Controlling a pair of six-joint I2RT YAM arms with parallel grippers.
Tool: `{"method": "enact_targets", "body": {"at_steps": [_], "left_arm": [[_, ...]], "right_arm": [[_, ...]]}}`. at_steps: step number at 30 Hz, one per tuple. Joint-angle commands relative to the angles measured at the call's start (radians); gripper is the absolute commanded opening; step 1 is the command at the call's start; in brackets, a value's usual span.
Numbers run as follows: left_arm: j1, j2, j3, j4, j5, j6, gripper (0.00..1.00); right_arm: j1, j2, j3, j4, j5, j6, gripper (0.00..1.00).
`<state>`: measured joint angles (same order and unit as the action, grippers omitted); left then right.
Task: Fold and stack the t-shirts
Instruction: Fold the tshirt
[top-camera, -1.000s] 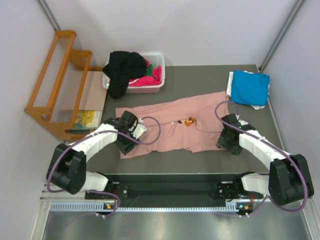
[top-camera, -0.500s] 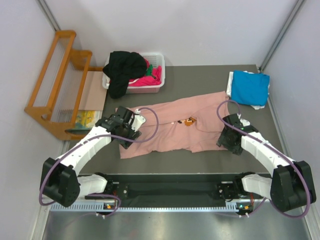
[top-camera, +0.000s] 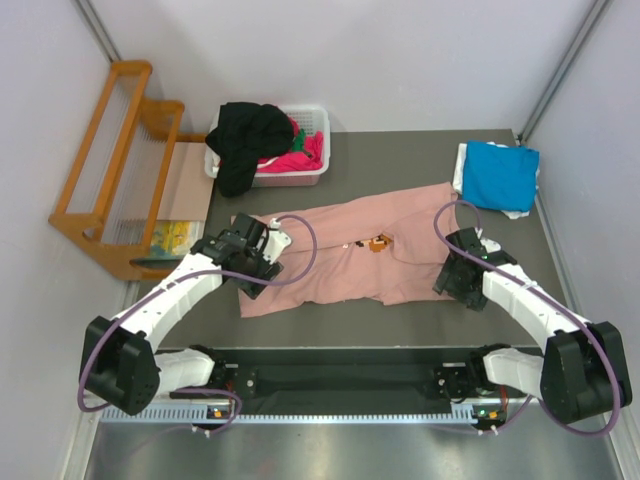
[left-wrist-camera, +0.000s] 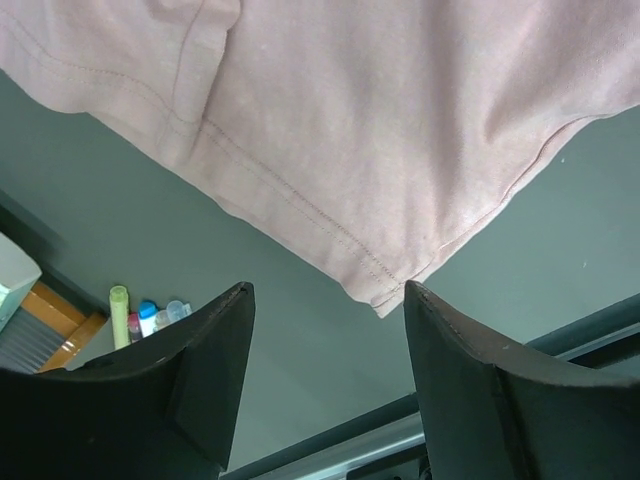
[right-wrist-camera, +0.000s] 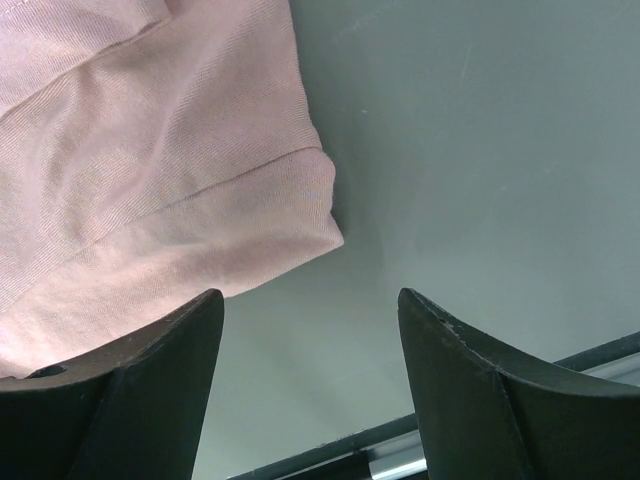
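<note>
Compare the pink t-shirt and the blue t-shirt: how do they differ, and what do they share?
The pink t-shirt lies spread open; the blue t-shirt is folded compactly. The pink t-shirt sits mid-table; the blue t-shirt sits at the far right edge, on something white. The pink t-shirt shows a small orange print; the blue t-shirt looks plain. Both are cloth shirts resting on the grey table.

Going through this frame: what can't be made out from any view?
- Print on the pink shirt: too small in the top view, outside both wrist views.
- Basket contents: the black shirt drapes over them, top view.
- Layer under the blue shirt: only a white edge shows, top view.
- Whether the left gripper or right gripper touches cloth: covered from above; wrist views give no depth.
</note>
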<state>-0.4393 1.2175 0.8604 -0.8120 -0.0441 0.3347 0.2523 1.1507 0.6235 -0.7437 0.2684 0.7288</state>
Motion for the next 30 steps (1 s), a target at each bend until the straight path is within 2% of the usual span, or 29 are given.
{"method": "enact_targets", "body": {"at_steps": [1,9,14,30], "left_arm": [[-0.003,-0.004,-0.03,0.023,0.013,-0.003,0.66],[-0.003,0.01,-0.092,0.06,0.01,0.009,0.65],[-0.003,0.014,-0.107,0.077,0.004,0.017,0.64],[-0.003,0.047,-0.152,0.109,-0.008,0.02,0.64]], "right_arm": [[-0.015,-0.016,0.007,0.015,0.012,0.008,0.71],[-0.016,0.032,-0.005,0.059,0.009,0.009,0.7],[-0.016,0.073,-0.016,0.093,-0.006,0.011,0.63],[-0.016,0.089,-0.03,0.133,-0.043,0.012,0.63]]}}
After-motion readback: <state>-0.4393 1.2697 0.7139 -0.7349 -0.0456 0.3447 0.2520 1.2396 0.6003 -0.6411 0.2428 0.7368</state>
